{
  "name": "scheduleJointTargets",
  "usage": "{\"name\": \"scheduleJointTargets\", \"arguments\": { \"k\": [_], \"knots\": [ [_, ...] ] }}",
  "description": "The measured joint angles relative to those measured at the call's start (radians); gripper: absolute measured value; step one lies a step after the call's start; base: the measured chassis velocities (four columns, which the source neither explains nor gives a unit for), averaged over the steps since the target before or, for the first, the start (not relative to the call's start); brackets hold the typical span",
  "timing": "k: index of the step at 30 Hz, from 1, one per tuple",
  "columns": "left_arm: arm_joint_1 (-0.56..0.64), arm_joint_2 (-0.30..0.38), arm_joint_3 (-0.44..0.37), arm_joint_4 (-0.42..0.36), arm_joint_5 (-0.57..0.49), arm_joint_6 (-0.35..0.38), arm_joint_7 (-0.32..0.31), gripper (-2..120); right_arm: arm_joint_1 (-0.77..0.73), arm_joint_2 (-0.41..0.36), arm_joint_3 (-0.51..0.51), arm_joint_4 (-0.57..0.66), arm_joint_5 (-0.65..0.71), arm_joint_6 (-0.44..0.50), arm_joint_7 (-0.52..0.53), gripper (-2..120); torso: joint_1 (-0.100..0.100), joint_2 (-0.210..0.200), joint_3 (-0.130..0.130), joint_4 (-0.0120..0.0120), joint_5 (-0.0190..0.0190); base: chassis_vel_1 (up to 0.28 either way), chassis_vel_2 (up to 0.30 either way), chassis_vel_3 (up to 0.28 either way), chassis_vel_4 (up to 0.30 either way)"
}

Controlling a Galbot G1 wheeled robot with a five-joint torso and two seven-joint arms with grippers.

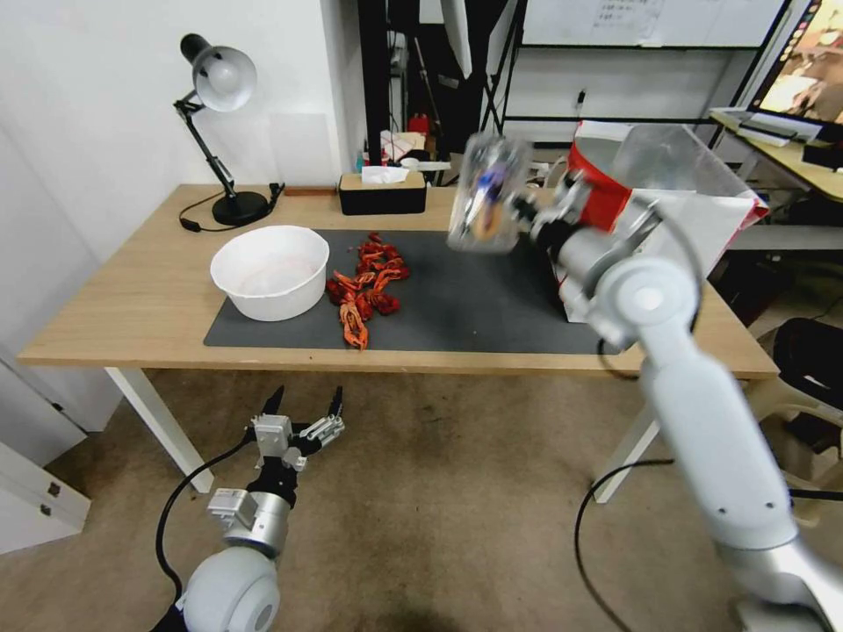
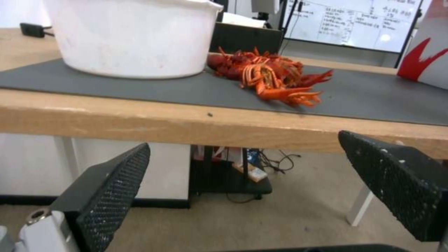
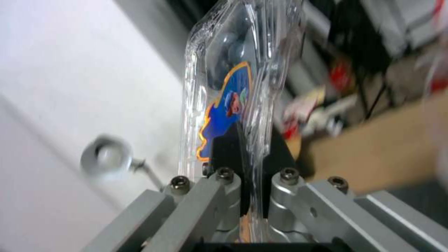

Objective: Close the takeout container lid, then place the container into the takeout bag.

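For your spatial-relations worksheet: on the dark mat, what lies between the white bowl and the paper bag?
In the head view, a pile of red crayfish lies beside the bowl; from there to the bag the mat is bare.

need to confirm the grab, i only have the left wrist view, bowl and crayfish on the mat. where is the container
Observer: The right gripper holds the takeout container in the air above the mat.
Operator: lid closed?
Observer: In the right wrist view its two clear halves sit pressed together between the jaws.
Operator: and the bag
Observer: The takeout bag stands open at the right end of the table, just beyond the container.
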Motion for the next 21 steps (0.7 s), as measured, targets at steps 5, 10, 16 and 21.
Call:
{"name": "scheduleJointTargets", "arguments": {
  "k": [5, 10, 16, 21],
  "knots": [
    [0.018, -0.01, -0.015, -0.003, -0.013, -0.003, 0.014, 100, 0.089, -0.094, 0.051, -0.035, -0.024, 0.066, 0.014, 0, 0.0, 0.0, 0.0, -0.0001, 0.0004, 0.0, 0.0, 0.0, 0.0],
    [0.017, -0.012, -0.014, -0.002, -0.01, -0.015, 0.031, 100, 0.159, -0.177, 0.098, -0.161, -0.005, 0.106, 0.013, 0, 0.0, 0.0, 0.0, -0.0001, 0.0005, 0.0, 0.0, 0.0, 0.0],
    [-0.017, -0.004, -0.014, -0.001, -0.02, -0.008, 0.039, 100, 0.188, -0.221, 0.108, -0.242, 0.009, 0.12, 0.006, 0, 0.0, 0.0, 0.0, -0.0002, 0.0001, 0.0, 0.0, 0.0, 0.0],
    [-0.023, 0.002, -0.004, -0.003, -0.029, 0.001, 0.038, 100, 0.197, -0.236, 0.106, -0.305, -0.005, 0.13, -0.003, 0, 0.0, 0.0, 0.0, 0.0, 0.0002, 0.0, 0.0, 0.0, 0.0]
  ]
}}
